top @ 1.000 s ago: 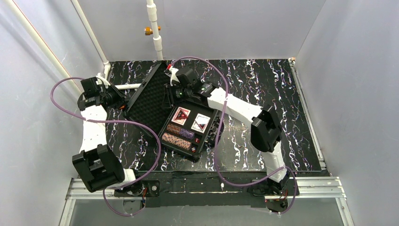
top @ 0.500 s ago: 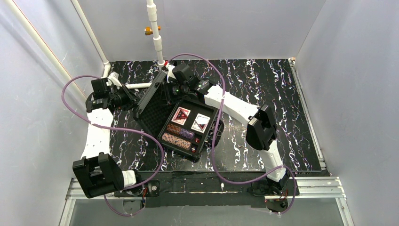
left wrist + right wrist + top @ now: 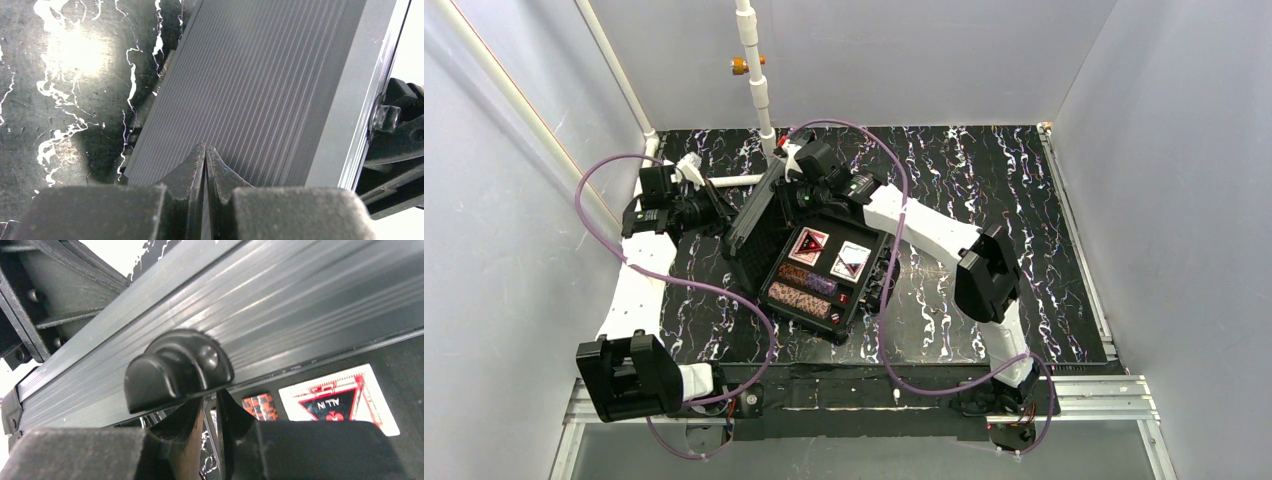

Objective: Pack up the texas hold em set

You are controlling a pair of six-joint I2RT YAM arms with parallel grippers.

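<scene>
The black case (image 3: 871, 292) of the texas hold em set lies open mid-table, holding two red-triangle cards (image 3: 808, 243) and chip rows (image 3: 800, 297). Its ribbed lid (image 3: 757, 212) stands steeply raised on the left. My left gripper (image 3: 715, 212) is shut, its tips (image 3: 205, 148) pressed against the lid's ribbed outer face (image 3: 260, 90). My right gripper (image 3: 800, 190) sits at the lid's top edge. Its jaws (image 3: 211, 397) are closed to a narrow slit on the lid's rim (image 3: 300, 305), just under a round latch (image 3: 175, 367). An "ALL IN" card (image 3: 340, 400) and a red deck (image 3: 260, 406) show below.
A white pipe (image 3: 755, 70) rises at the back wall and a short white bar (image 3: 724, 182) lies behind the lid. Purple cables (image 3: 864, 135) loop over both arms. Grey walls close in the black marbled table (image 3: 994, 170) on three sides.
The lid has swung up from being partly raised to standing steeply. My left gripper has followed it to the right, against its outer face. The right gripper stayed in place.
</scene>
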